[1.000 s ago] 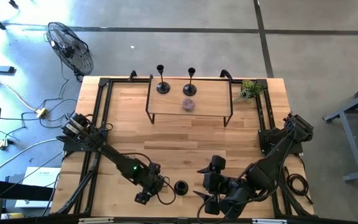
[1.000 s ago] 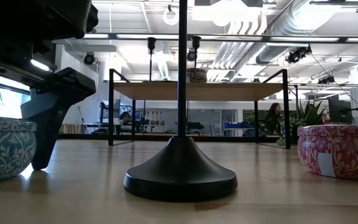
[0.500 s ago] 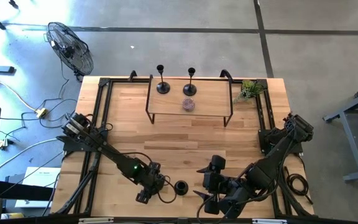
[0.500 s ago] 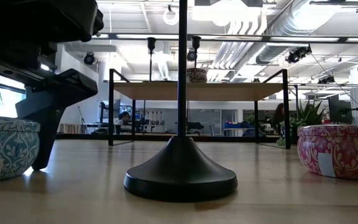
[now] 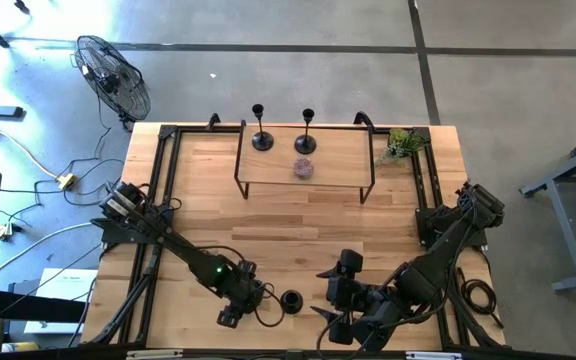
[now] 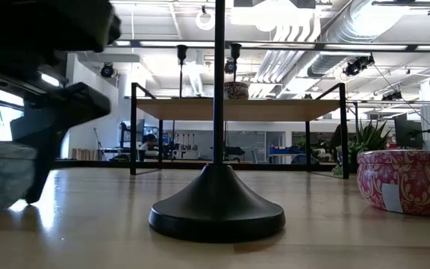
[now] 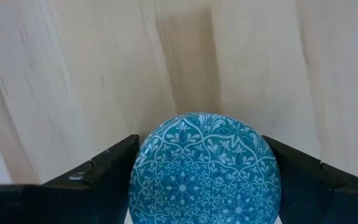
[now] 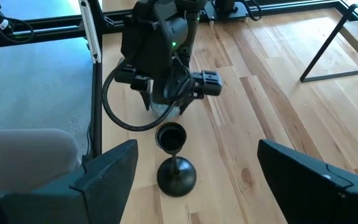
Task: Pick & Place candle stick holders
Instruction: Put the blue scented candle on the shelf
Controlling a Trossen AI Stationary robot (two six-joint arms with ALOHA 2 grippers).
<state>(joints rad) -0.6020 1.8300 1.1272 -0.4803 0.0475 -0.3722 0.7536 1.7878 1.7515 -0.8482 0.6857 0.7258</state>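
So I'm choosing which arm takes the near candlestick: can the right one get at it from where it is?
Probably yes: the right gripper is open, facing the near candlestick holder, with bare table between.

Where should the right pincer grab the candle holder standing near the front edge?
Grip the thin stem of the candle stick holder, just under its cup, coming in level from the right pincer's side. It stands upright; the flared base looks too wide and sloped to pinch.

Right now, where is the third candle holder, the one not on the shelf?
In the high view the holder stands on the table's near edge, between the left gripper and the right gripper.
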